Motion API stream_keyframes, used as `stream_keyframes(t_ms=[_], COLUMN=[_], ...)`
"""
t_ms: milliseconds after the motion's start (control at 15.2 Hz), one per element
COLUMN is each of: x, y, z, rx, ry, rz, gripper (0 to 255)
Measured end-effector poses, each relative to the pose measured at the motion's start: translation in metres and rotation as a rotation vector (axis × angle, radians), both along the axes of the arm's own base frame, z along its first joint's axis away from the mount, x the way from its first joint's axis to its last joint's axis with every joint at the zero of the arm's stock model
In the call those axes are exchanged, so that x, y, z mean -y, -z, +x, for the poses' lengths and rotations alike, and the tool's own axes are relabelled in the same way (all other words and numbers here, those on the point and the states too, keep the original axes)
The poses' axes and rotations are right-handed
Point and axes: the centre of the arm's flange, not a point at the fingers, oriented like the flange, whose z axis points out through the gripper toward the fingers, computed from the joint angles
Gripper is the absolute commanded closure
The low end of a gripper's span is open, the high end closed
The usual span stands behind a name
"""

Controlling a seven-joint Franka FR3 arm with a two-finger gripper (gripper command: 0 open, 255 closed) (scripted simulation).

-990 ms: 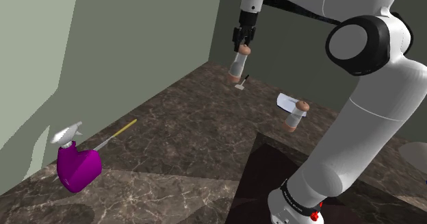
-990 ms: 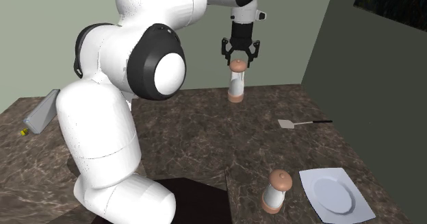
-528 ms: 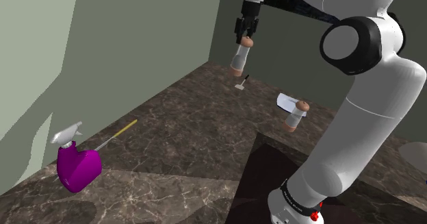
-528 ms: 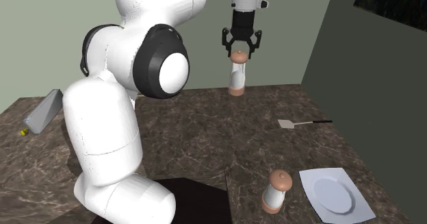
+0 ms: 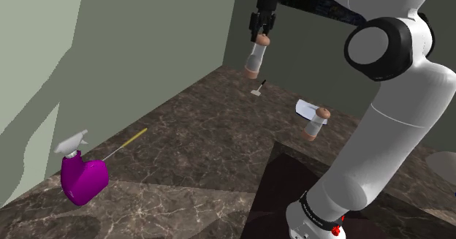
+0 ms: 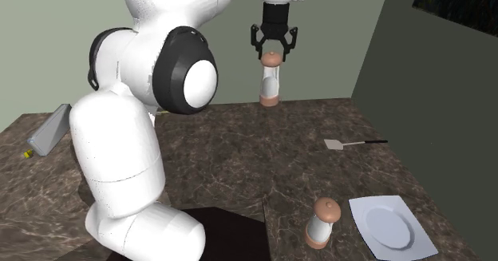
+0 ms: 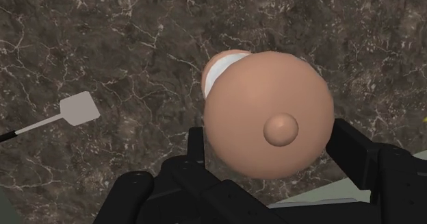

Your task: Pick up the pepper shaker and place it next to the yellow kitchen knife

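High above the surface (image 5: 197, 157), near its far corner, the hand (image 5: 260, 39) grips the shaker (image 5: 254, 59) by its cap — hanging free. The yellow knife (image 5: 130, 138) lies by the wall (image 5: 146, 40), the purple spray bottle beside it.

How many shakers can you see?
2. The lifted shaker hangs in the gripper above the countertop; the second shaker stands on the countertop beside the white plate. The arm might hide more.
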Motion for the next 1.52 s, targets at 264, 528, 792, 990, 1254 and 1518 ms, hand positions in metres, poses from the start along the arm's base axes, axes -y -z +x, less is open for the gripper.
stream_keyframes(t_ms=[264,528,792,990,1254,1518], x=[-0.05,-0.1,-0.152,-0.187,-0.24,-0.291], y=[0.013,0.024,0.035,0.042,0.049,0.064], z=[-0.01,-0.017,-0.022,-0.031,-0.042,-0.049], rx=[0.0,0.0,-0.001,0.0,-0.001,0.0], ry=[-0.001,-0.001,-0.001,-0.001,-0.001,-0.001], rz=[0.0,0.0,0.0,0.0,0.0,0.0], gripper=[255,255,255,255,255,255])
